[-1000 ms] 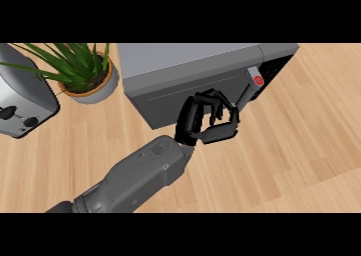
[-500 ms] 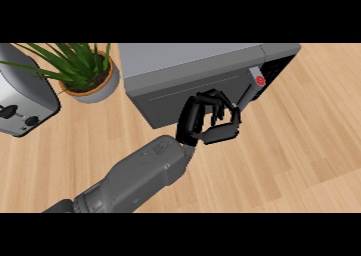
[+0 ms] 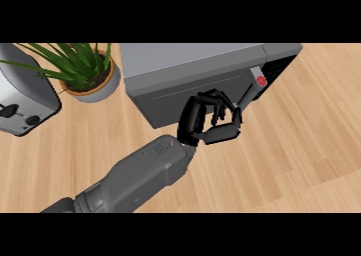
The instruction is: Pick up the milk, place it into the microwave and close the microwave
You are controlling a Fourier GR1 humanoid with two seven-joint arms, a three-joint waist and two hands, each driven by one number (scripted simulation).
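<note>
Far left on the wooden counter [image 3: 301,150] stands a silver toaster [image 3: 17,102], cut by the picture's edge, with two dark knobs on its near face. Just beside it to the right sits a plant [image 3: 76,62] in a pale round pot [image 3: 102,89], its long green leaves spreading over the toaster's top and toward the grey microwave [image 3: 190,62]. The microwave fills the upper middle; its top is light grey, its front door [image 3: 190,95] darker grey and swung nearly shut, with a black control panel at the door's right side. Beside that panel the door's handle can be seen on the outside: a grey bar with a red round mark; no milk is visible. One grey forearm [image 3: 135,177] enters from the lower left and runs up and to the right, ending in a black hand [image 3: 211,120] that lies against the lower right part of the door. Its fingers [image 3: 212,102] are curled and bunched, the thumb tucked beneath them, and they enclose nothing visible. Which arm this is cannot be told for certain; by its placement it is taken as the left. To the right, the counter continues in light wood planks.
</note>
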